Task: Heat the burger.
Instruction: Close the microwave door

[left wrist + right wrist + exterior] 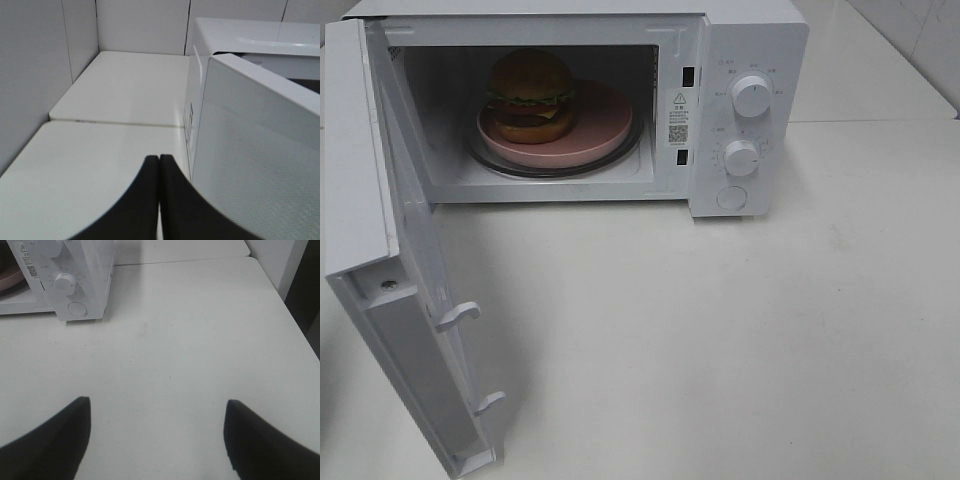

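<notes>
Inside the open microwave, the burger sits on a pink plate, hiding part of its back rim. The door is cut off by the frame edge. The white counter meets a tiled wall. The left fingers are pressed together and empty; the right fingers are spread wide, holding nothing.

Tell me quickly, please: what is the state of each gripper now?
Left gripper: closed, holding nothing.
Right gripper: open, holding nothing.
</notes>
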You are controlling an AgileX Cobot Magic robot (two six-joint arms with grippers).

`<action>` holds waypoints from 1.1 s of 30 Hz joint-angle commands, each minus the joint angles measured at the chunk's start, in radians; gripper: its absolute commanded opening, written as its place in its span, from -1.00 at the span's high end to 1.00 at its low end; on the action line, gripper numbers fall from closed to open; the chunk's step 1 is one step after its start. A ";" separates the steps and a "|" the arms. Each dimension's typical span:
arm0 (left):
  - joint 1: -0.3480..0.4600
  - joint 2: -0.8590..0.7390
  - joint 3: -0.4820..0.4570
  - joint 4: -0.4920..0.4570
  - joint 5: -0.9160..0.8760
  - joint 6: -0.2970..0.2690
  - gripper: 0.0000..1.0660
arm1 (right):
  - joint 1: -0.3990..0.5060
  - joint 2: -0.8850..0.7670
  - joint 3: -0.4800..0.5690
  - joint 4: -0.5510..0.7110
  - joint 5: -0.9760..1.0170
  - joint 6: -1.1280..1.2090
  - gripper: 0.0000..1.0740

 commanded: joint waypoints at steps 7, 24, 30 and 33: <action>0.003 0.179 0.004 0.196 -0.193 -0.133 1.00 | -0.005 -0.027 0.003 -0.002 -0.013 -0.012 -0.37; 0.003 0.498 0.001 0.488 -0.492 -0.319 1.00 | -0.005 -0.027 0.003 -0.002 -0.013 -0.012 -0.37; 0.003 0.556 -0.045 0.592 -0.507 -0.435 1.00 | -0.005 -0.027 0.003 -0.002 -0.013 -0.012 -0.37; -0.006 0.573 -0.068 0.647 -0.504 -0.470 1.00 | -0.005 -0.027 0.003 -0.002 -0.013 -0.012 -0.37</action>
